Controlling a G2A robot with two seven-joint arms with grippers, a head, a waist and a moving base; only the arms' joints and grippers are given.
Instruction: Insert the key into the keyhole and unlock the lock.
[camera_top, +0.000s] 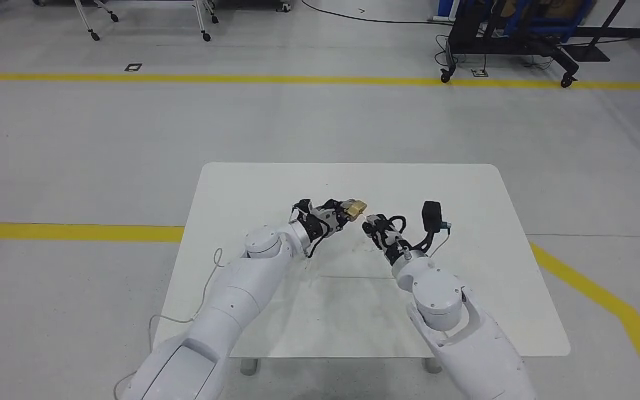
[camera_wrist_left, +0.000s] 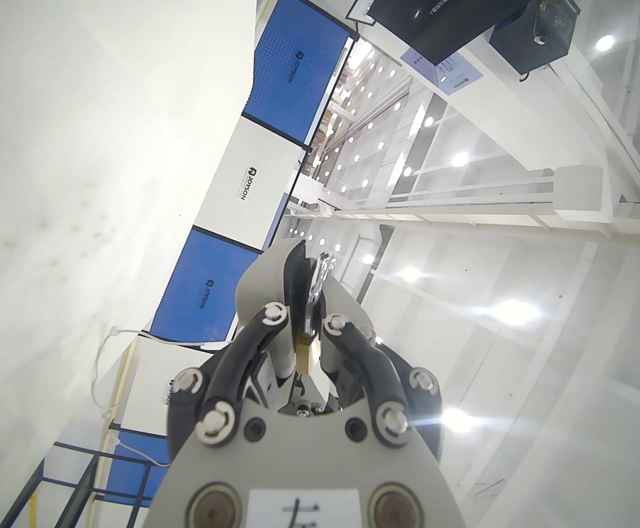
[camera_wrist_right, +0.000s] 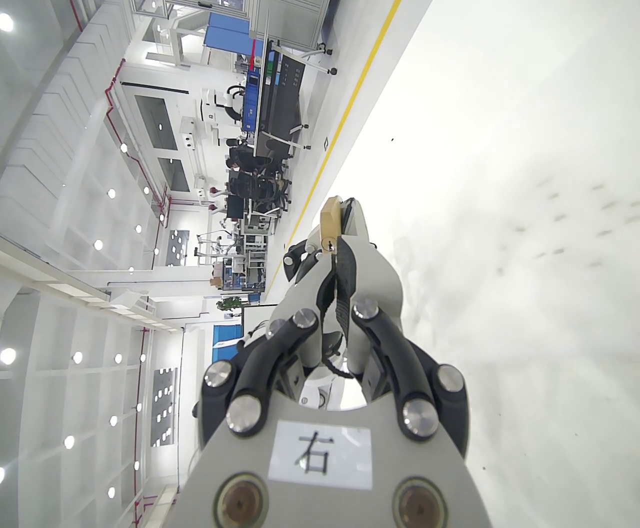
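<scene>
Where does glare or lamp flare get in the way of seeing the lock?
Left wrist view: ceiling lamps flare, one streak beside the base of the left tool, but the lock in its grip is untouched by it. Right wrist view: the lock shows its keyhole face evenly lit. Top view: even light, soft shadows on the table.

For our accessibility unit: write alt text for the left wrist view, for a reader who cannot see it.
The left hand is shut on a padlock, its brass body deep in the grip and its silver shackle poking out at the tip. Behind are blue and white wall panels and bright ceiling lights.
</scene>
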